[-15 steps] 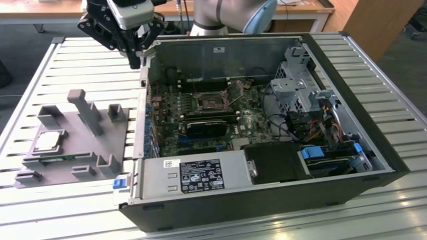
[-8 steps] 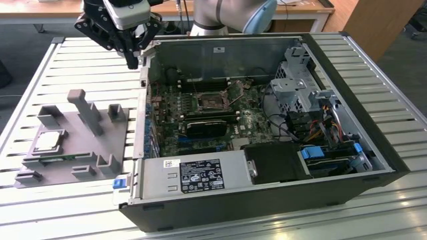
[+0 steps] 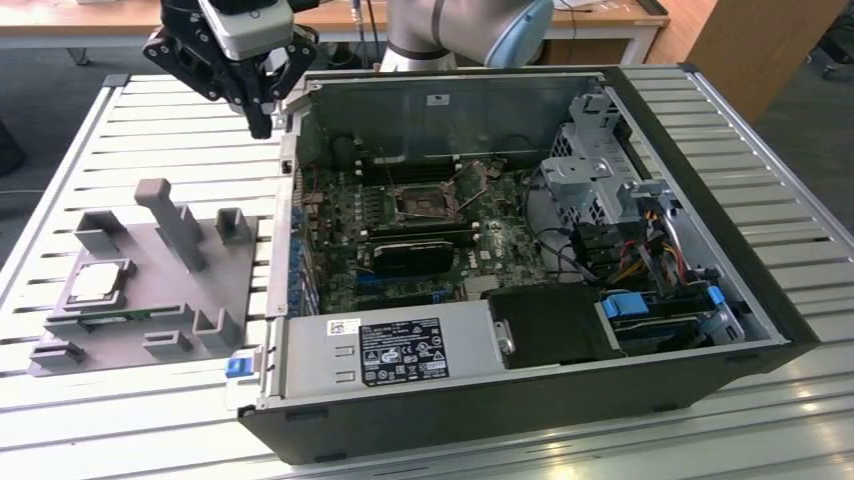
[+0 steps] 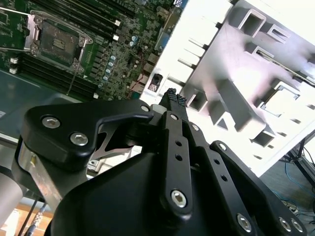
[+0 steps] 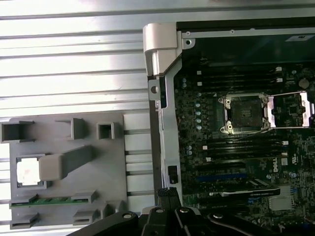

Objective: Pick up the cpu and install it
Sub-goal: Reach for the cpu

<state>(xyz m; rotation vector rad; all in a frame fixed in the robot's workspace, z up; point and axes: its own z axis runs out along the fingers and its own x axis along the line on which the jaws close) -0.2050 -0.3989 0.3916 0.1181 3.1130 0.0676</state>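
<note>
The cpu point(image 3: 98, 283) is a small silvery square lying flat in a recess of the grey fixture plate point(image 3: 147, 300), on the exterior view's left. The first wrist view shows it as a bright square point(image 5: 28, 172) on the same plate point(image 5: 98, 196). My gripper point(image 3: 259, 118) hangs high over the slatted table beside the far left corner of the open computer case point(image 3: 534, 400), well away from the cpu. Its fingertips point(image 4: 171, 96) meet with nothing between them. The open processor socket point(image 3: 424, 203) sits mid-motherboard and is seen in both wrist views point(image 5: 243, 114) point(image 4: 58, 42).
Grey upright posts point(image 3: 171, 222) rise from the fixture plate near the cpu. A green memory stick point(image 5: 49, 201) lies in a slot on the plate. The case holds a power supply point(image 3: 387, 350), a drive cage point(image 3: 587, 160) and loose cables point(image 3: 641, 250). The socket's latch frame point(image 5: 290, 109) stands open.
</note>
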